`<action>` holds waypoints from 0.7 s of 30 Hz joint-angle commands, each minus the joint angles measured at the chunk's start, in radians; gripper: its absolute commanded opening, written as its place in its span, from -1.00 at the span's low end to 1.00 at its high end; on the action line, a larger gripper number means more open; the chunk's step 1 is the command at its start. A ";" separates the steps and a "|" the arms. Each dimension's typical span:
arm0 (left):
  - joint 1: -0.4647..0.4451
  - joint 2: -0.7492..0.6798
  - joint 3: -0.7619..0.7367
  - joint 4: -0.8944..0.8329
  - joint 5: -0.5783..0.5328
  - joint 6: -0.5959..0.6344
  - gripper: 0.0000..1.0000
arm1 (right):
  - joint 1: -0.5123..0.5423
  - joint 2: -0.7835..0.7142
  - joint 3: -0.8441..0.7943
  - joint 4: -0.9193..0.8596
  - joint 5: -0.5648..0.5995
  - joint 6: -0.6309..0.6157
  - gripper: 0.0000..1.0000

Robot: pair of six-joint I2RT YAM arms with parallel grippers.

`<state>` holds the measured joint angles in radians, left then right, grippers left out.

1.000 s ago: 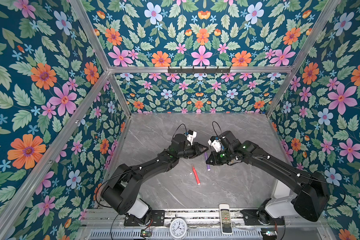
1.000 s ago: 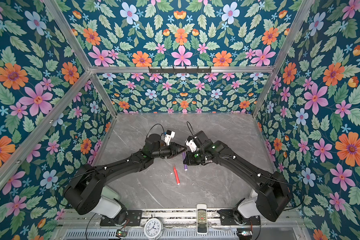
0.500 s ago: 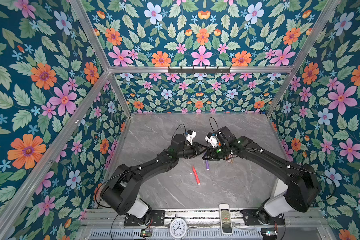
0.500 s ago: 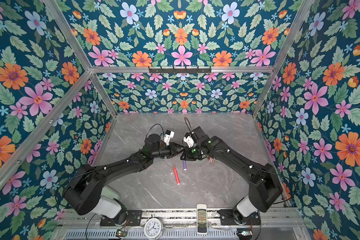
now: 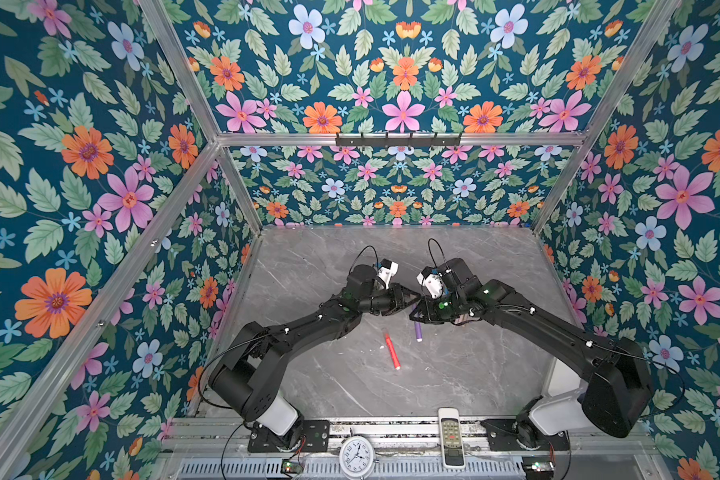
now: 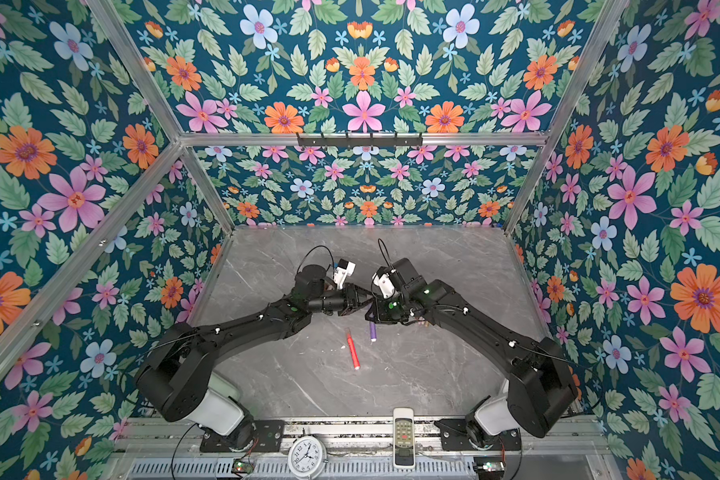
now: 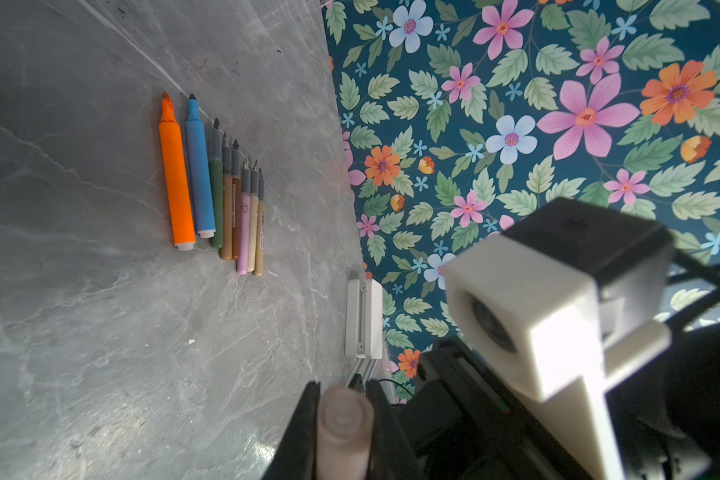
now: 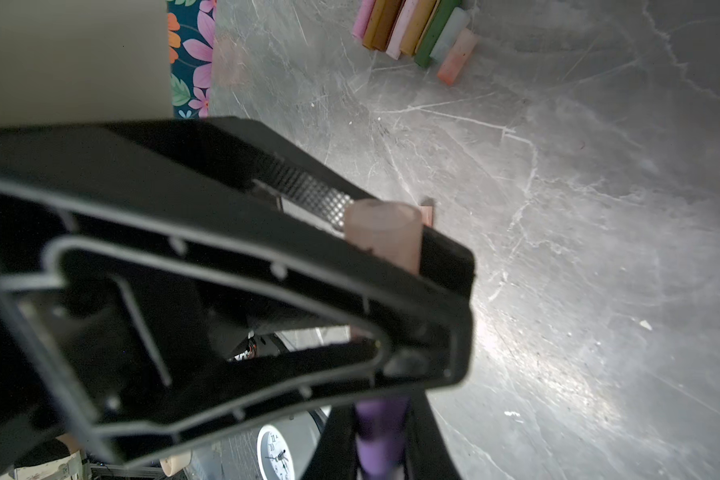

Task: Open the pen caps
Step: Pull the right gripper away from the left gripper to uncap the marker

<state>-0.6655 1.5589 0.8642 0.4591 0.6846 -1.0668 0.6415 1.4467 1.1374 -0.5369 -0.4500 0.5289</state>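
In the left wrist view my left gripper (image 7: 344, 388) is shut on a pale pinkish pen cap (image 7: 344, 432). The right wrist view shows that cap (image 8: 385, 235) between the left fingers, with my right gripper (image 8: 381, 457) shut on a purple pen (image 8: 381, 419) just beneath. The left jaw hides where cap and pen meet. In both top views the grippers meet at mid-table and the purple pen (image 5: 417, 330) (image 6: 373, 330) hangs from the right one. A red pen (image 5: 391, 352) lies on the table. Several uncapped pens (image 7: 208, 183) and loose pen caps (image 8: 416, 31) lie in rows.
A white remote (image 5: 451, 436) and a round clock (image 5: 356, 457) sit on the front rail. A white box (image 7: 363, 318) is fixed at the table's edge by the floral wall. Floral walls close in the grey marble table (image 5: 474, 374) on three sides.
The right arm swung inward half a second ago and has swung back out. The purple pen hangs about as high as a second ago. The left arm has barely moved.
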 commanded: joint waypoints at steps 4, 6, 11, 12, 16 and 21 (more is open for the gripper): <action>0.002 -0.011 -0.002 0.075 -0.001 -0.006 -0.47 | 0.001 0.013 0.013 -0.032 -0.007 0.000 -1.00; 0.002 -0.010 -0.004 0.080 0.002 -0.008 -0.65 | 0.001 0.016 0.021 -0.041 -0.004 -0.004 -1.00; 0.001 -0.006 -0.011 0.097 0.012 -0.016 -0.92 | 0.001 0.014 0.034 -0.054 0.005 -0.010 -1.00; 0.002 -0.004 -0.011 0.101 0.016 -0.019 -0.85 | 0.001 0.014 0.036 -0.057 0.008 -0.012 -1.00; 0.001 -0.005 -0.014 0.105 0.021 -0.022 -0.41 | 0.001 0.016 0.044 -0.060 0.009 -0.015 -1.00; -0.003 -0.002 -0.020 0.121 0.032 -0.031 -0.54 | 0.001 0.018 0.048 -0.062 0.008 -0.015 -1.00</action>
<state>-0.6659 1.5562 0.8455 0.5262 0.6926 -1.0927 0.6415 1.4597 1.1797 -0.5961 -0.4442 0.5201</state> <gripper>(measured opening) 0.268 0.141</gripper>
